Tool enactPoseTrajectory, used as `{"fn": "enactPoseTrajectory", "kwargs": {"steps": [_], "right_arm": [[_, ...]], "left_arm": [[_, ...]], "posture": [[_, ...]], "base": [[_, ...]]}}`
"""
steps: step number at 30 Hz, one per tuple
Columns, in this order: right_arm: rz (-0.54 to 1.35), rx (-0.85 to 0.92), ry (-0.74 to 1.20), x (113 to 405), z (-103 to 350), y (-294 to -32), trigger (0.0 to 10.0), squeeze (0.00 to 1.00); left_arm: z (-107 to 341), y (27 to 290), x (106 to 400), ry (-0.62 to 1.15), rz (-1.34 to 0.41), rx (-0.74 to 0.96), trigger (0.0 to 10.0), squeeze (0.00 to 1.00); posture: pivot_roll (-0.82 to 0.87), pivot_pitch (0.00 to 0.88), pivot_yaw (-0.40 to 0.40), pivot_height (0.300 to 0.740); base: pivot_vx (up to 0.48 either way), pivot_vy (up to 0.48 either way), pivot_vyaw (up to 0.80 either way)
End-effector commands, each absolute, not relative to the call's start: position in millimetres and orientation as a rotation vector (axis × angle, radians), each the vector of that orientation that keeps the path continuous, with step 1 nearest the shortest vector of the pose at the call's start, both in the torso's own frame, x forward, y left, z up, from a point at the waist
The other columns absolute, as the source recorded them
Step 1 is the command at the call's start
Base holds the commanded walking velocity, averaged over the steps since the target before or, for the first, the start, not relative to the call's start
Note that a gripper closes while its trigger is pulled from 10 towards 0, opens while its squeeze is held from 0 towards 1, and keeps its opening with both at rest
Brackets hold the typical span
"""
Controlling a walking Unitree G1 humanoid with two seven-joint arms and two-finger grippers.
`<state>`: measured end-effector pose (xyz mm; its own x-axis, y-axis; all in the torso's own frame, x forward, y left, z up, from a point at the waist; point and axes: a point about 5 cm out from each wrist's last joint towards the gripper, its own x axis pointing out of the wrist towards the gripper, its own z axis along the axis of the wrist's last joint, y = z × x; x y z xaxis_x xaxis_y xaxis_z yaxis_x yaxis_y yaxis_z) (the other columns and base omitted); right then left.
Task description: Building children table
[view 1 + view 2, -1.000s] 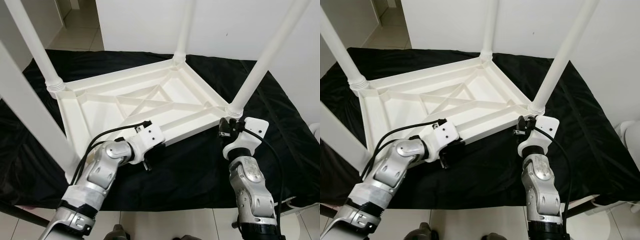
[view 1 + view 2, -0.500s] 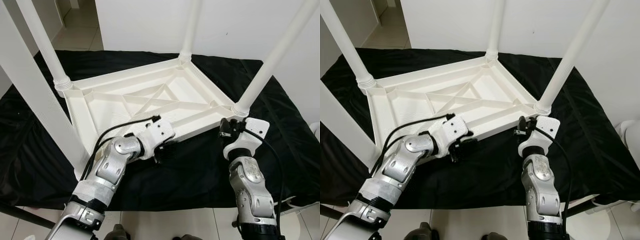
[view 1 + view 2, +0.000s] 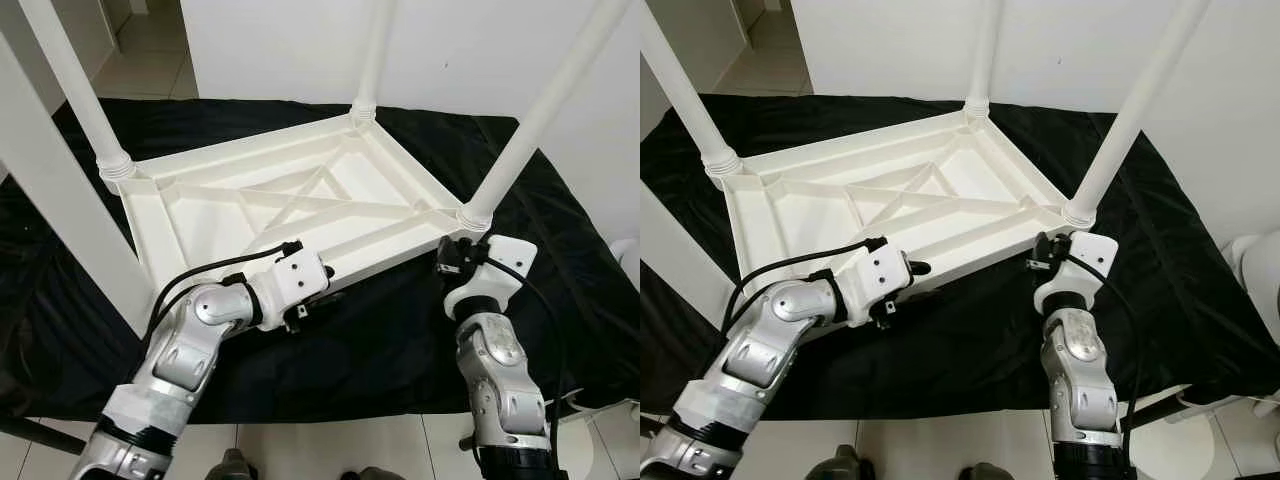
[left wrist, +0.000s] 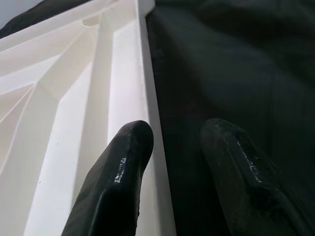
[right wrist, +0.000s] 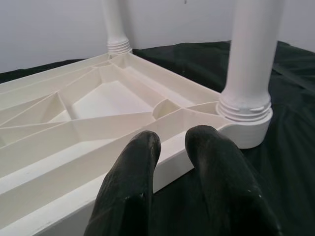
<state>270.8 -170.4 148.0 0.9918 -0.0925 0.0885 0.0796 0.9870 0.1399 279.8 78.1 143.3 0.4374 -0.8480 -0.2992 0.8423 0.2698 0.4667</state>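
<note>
Black cloth covers a work table beside a white wall, and on it lies the upturned white plastic children's table, four round legs standing up. Since half a second ago the left end effector has drawn back along the near rim; its fingers stand apart astride that edge, so a grip seems close. The right end effector stays by the near right leg socket, fingers slightly apart, holding nothing. Leg tops are cut off, and the tabletop's face is hidden
</note>
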Motion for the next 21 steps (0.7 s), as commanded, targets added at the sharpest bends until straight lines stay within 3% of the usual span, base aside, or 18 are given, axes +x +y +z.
{"fn": "enactPoseTrajectory", "kwargs": {"steps": [1,8,21], "right_arm": [[-0.088,0.130,-0.090,272,146,-171,10.0,0.00],[-0.104,0.132,-0.088,268,145,-173,10.0,0.00],[-0.111,0.126,-0.088,266,145,-175,10.0,0.00]], "left_arm": [[140,78,282,-0.008,-1.135,0.665,10.0,0.00],[141,82,303,-0.001,-0.999,0.711,10.0,0.00],[151,87,325,-0.046,-0.937,0.715,10.0,0.00]], "posture": [[0.04,0.032,-0.043,0.740],[0.02,0.033,-0.032,0.740],[0.01,0.039,-0.033,0.740]], "base": [[0.000,0.000,0.00],[0.000,0.000,0.00],[0.000,0.000,0.00]]}}
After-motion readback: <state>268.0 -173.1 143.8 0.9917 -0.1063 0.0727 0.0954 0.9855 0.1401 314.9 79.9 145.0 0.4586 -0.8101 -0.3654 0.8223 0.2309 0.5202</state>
